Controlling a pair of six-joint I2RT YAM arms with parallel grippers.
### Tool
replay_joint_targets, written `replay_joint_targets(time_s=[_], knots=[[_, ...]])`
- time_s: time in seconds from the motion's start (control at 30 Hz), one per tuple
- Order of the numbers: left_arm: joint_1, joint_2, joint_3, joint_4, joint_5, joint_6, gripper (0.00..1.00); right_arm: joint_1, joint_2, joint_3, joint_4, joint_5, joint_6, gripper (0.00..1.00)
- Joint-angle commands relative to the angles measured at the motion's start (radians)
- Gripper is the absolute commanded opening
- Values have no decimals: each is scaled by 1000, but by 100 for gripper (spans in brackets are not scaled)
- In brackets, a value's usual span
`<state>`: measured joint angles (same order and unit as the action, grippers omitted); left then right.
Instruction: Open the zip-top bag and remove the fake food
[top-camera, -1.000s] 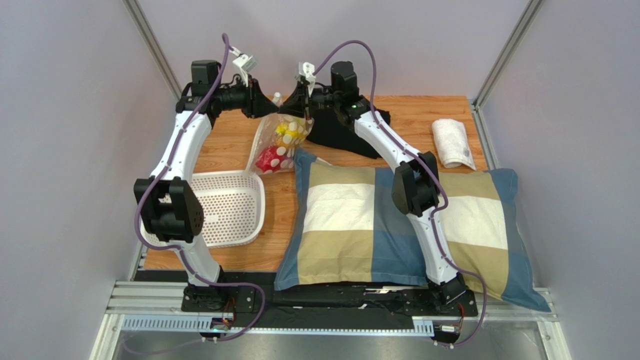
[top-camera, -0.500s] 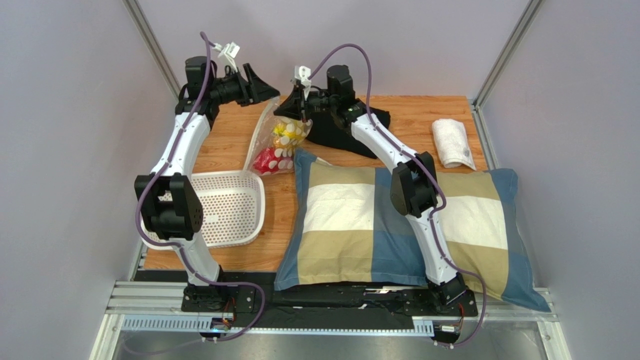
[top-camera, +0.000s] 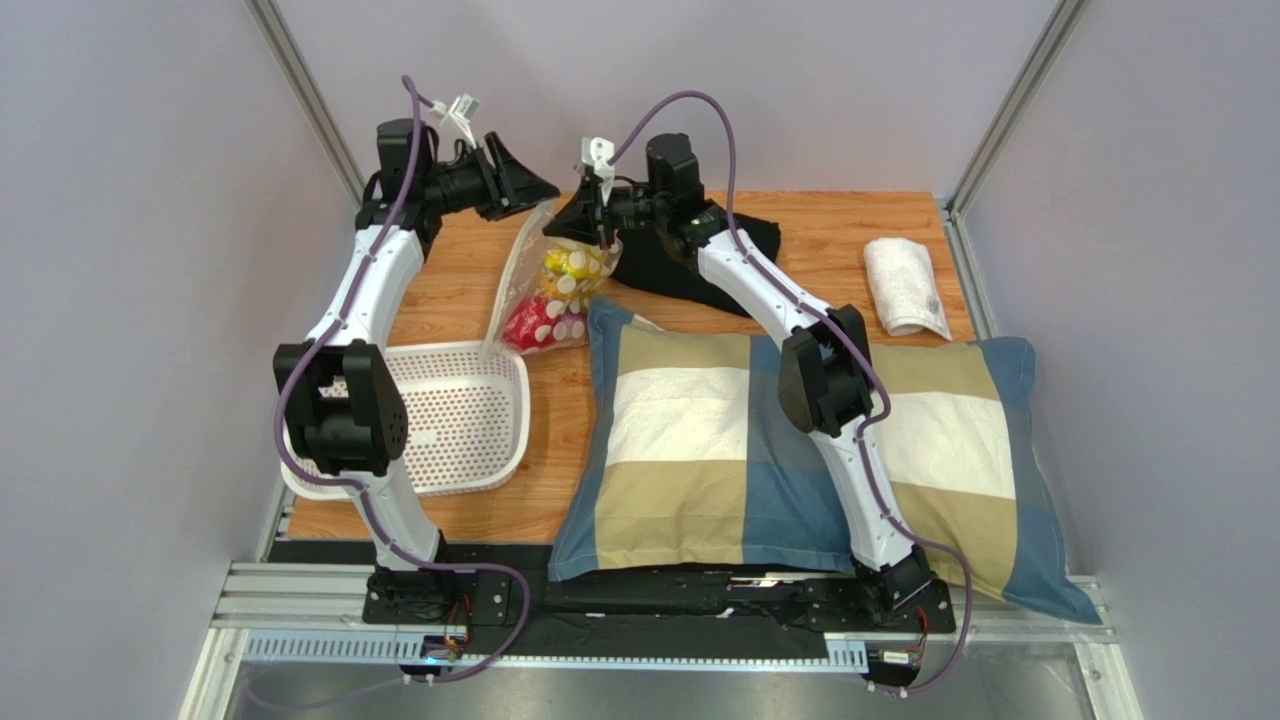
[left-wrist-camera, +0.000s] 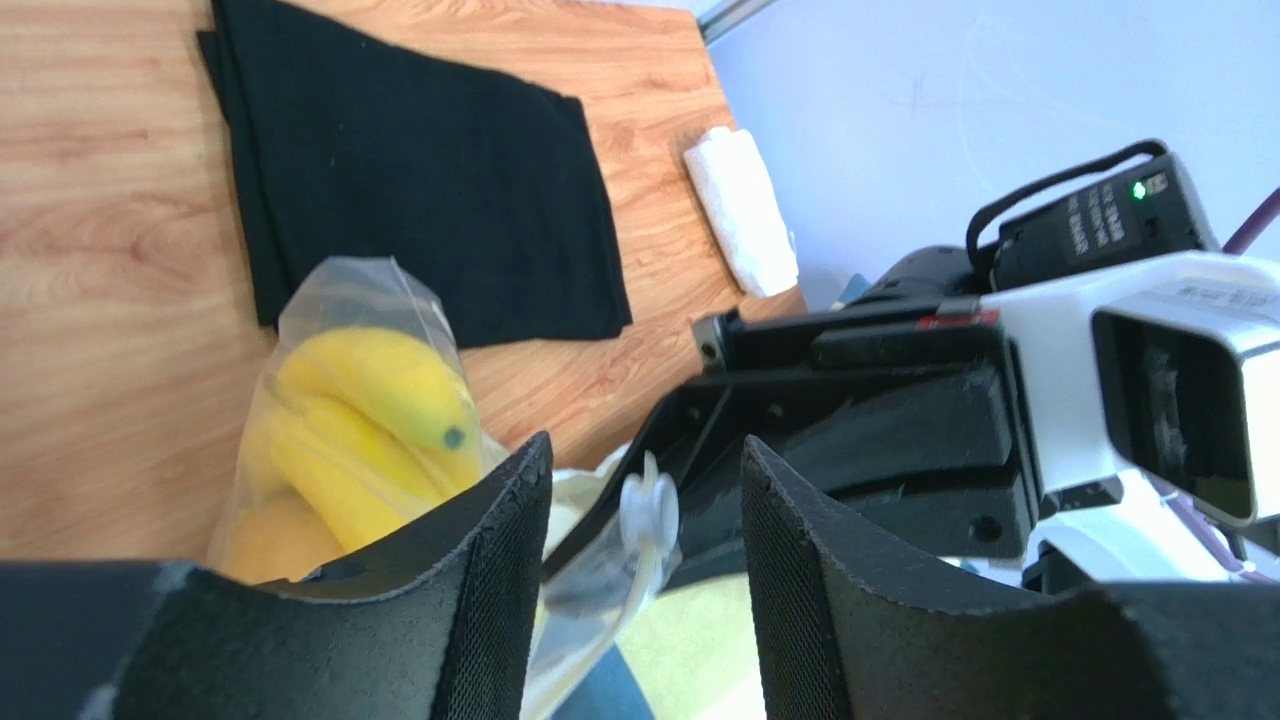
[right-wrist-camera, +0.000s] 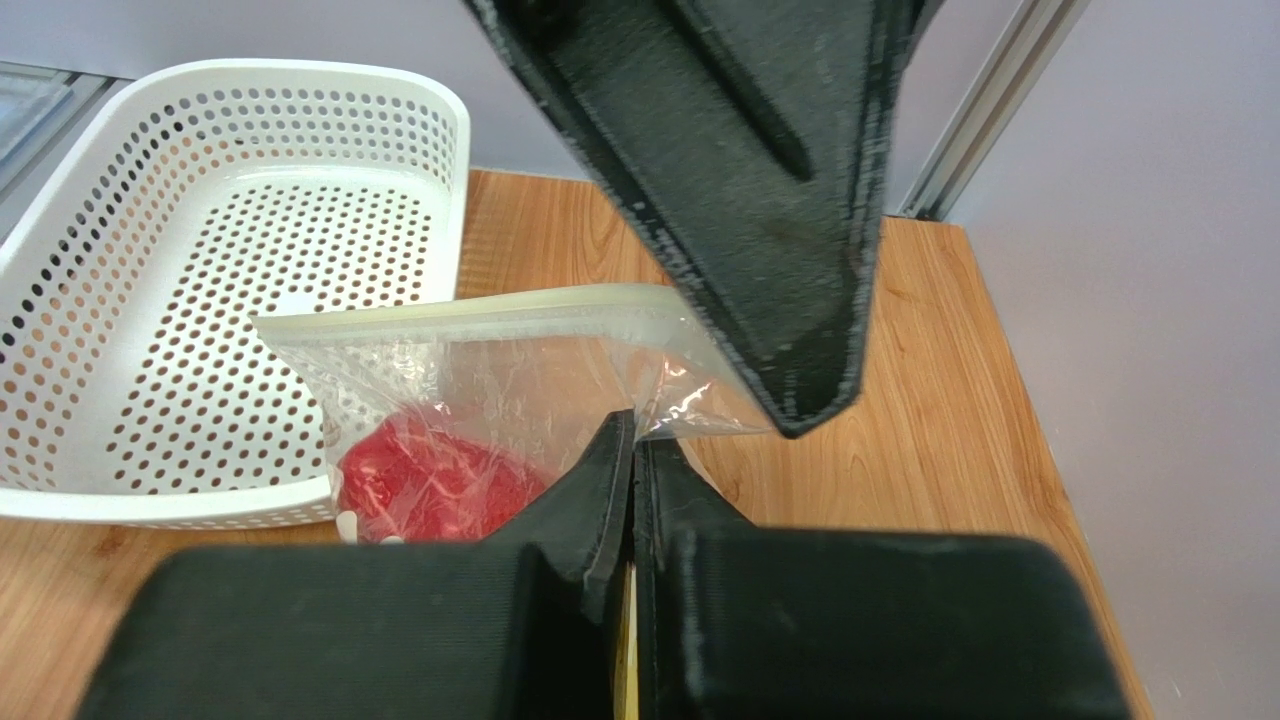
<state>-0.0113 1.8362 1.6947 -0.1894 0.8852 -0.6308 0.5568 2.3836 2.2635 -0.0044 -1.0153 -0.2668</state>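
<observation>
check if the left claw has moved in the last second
Yes. In the top view the left claw has shifted up the image, farther from the fixed white tray, which has stayed put.

You see the left gripper (left-wrist-camera: 642, 477) spread apart, the zip-top bag (left-wrist-camera: 349, 293) with its yellow banana bunch (left-wrist-camera: 376, 398) close by, black cloth (left-wrist-camera: 421, 180) beyond.

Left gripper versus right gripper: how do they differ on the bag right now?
The left gripper has its jaws apart; the right gripper is pinched shut. The right gripper clamps the zip-top bag just below its zip strip; the left gripper holds nothing, though a bit of the bag shows in its gap. Both are black and sit close together at the bag's top end.
</observation>
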Motion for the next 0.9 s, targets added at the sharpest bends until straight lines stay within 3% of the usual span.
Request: replay_joint_targets(time_s=[0.0, 0.1, 0.3, 0.33, 0.47, 0.5, 0.73, 0.87], knots=[[5, -92, -35, 2, 8, 19, 55, -1, -60, 16, 7, 17, -41, 0], [5, -91, -32, -33, 6, 37, 52, -1, -58, 21, 9, 12, -35, 0], [31, -89, -35, -13, 1, 23, 35, -1, -54, 21, 7, 3, -31, 0], [31, -84, -23, -15, 14, 23, 26, -1, -55, 21, 9, 7, -34, 0], [31, -68, -7, -24, 23, 29, 18, -3, -55, 27, 9, 9, -37, 0], [33, -68, -4, -25, 20, 31, 18, 0, -55, 30, 7, 7, -40, 0], [31, -38, 16, -44, 49, 31, 46, 3, -44, 51, -16, 11, -38, 0], [30, -34, 14, -32, 60, 23, 40, 8, -38, 61, -17, 12, -35, 0]])
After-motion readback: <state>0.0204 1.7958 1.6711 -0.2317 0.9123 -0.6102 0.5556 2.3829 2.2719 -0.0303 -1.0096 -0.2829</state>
